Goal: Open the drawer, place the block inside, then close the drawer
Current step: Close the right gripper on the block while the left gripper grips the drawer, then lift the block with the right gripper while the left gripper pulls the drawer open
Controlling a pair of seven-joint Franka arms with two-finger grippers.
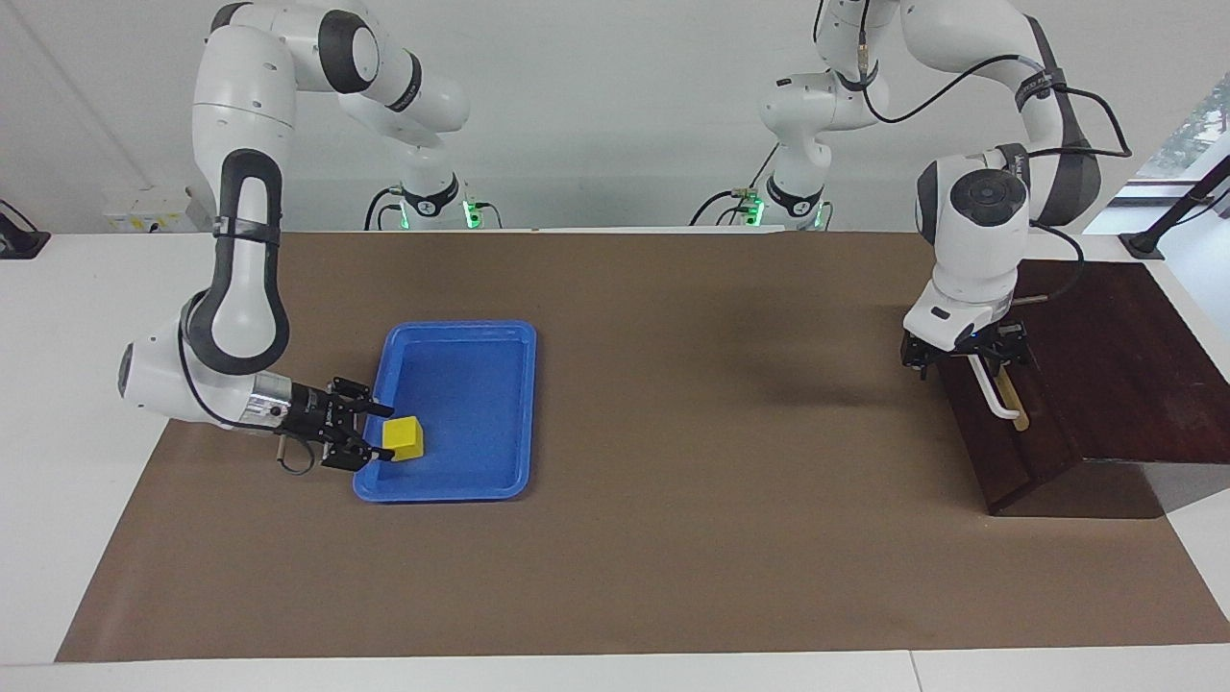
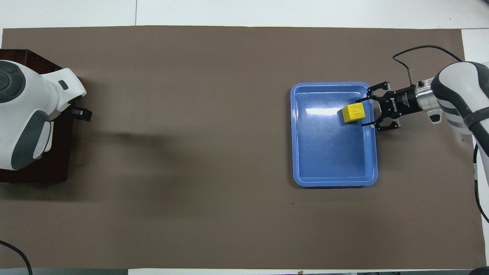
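The right gripper had its fingers set apart on either side of the block, narrow enough to sit just beside its faces. Whether they pressed it yet, you could not tell. The block rested in the blue tray, low in the frame of the facing view, by the tray's edge toward the right arm's end of the desk.

The left gripper hung with its fingers spread wide astride the upper end of the white handle, not closed on it. The drawer looked fully shut in its dark box, at mid-height toward the left arm's end.

You were at the double reach, by my reading. Next you needed both grips closed firmly, then a straight pull on the handle before lifting the block across.
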